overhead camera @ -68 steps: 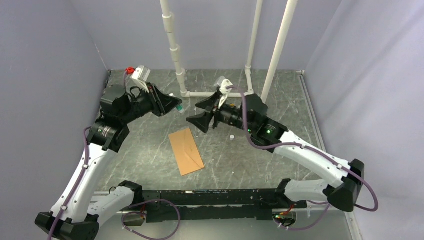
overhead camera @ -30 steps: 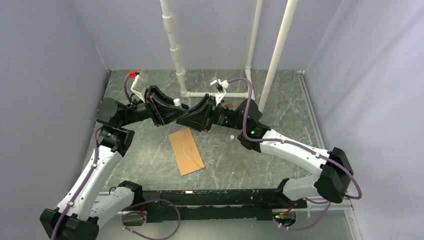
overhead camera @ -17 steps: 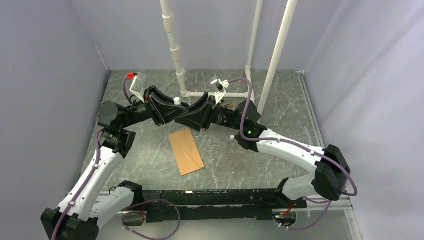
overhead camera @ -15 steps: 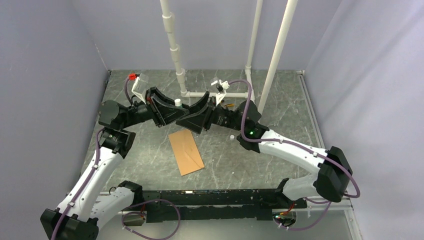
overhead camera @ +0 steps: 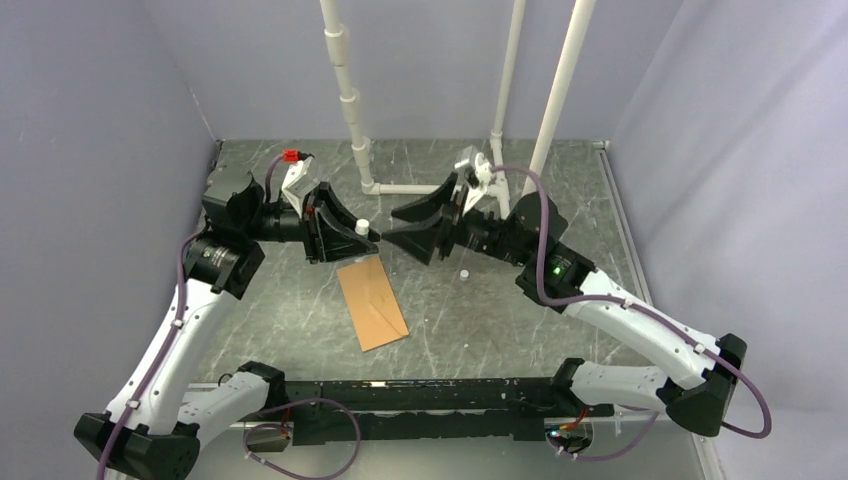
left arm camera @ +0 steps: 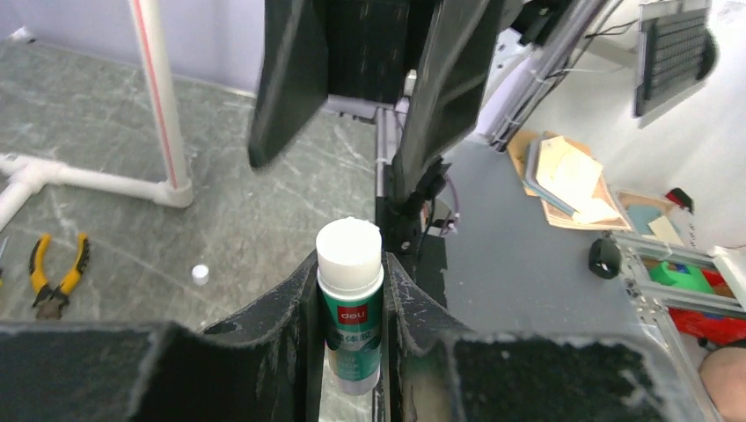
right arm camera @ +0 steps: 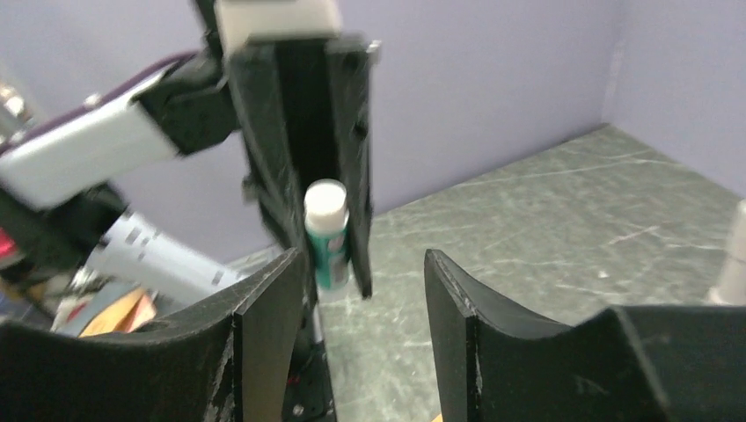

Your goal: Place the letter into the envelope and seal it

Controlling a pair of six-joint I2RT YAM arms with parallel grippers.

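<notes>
Narrow gap between left gripper (overhead camera: 366, 233) and right gripper (overhead camera: 392, 226), pipes (overhead camera: 410, 188) behind

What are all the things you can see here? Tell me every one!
envelope: one, kraft brown, flat on the table between the two arms
glue stick: one, white with a green label, clamped in the left gripper
small cap: one, white, on the table to the right of the envelope
pliers: one pair, yellow-orange handles, on the table near the pipes
pipes: several, white, standing at the back of the table
table: one, grey marbled
left gripper: one, black, shut on the glue stick
right gripper: one, black, open and empty, facing the left gripper
</notes>
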